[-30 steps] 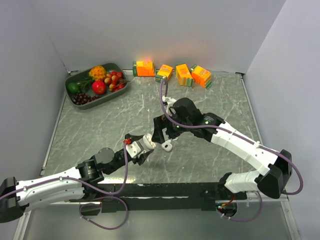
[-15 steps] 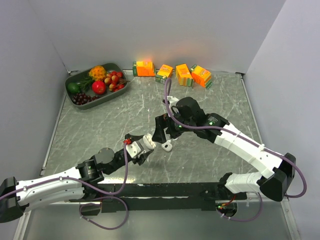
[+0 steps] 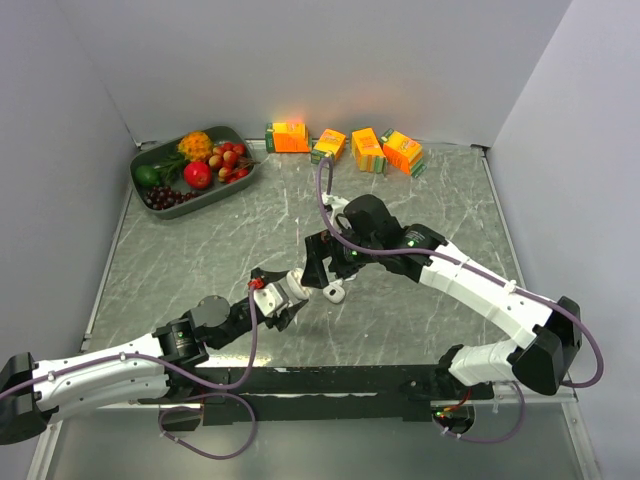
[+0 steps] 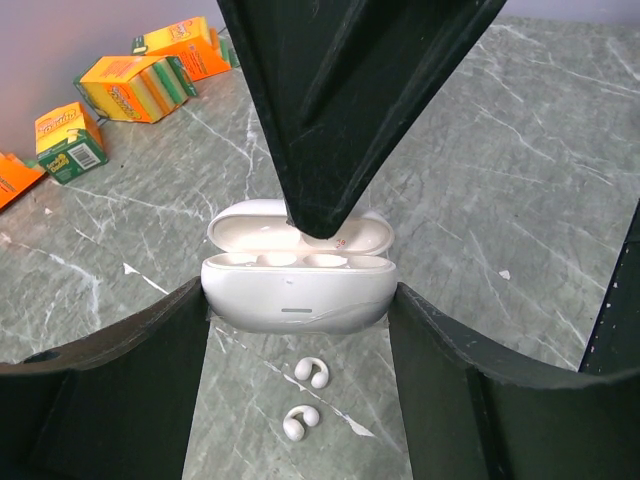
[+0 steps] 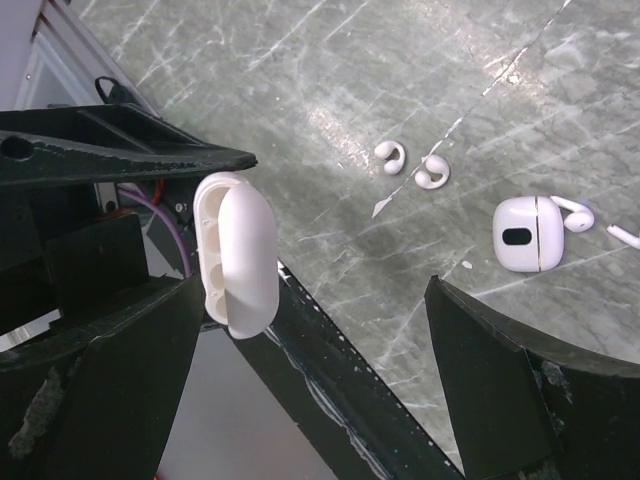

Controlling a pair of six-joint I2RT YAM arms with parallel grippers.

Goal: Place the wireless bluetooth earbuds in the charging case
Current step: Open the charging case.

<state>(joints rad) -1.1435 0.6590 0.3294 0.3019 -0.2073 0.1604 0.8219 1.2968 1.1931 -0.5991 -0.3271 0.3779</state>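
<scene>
The white charging case hangs above the marble table with its lid open and its wells empty. My left gripper is shut on its two ends. Two tiny white earbuds lie on the table right under it, side by side. They also show in the right wrist view as the earbuds. My right gripper stands wide open with nothing between its fingers. One black finger points down at the case's raised lid. In the top view the left gripper and right gripper meet mid-table.
A second, small square white case with stemmed earbuds beside it lies near the right gripper. Orange sponge packs line the back wall. A grey tray of fruit sits at the back left.
The right arm swayed slightly to the right and has come back left, over the case. The left arm and the case it holds have not moved.
</scene>
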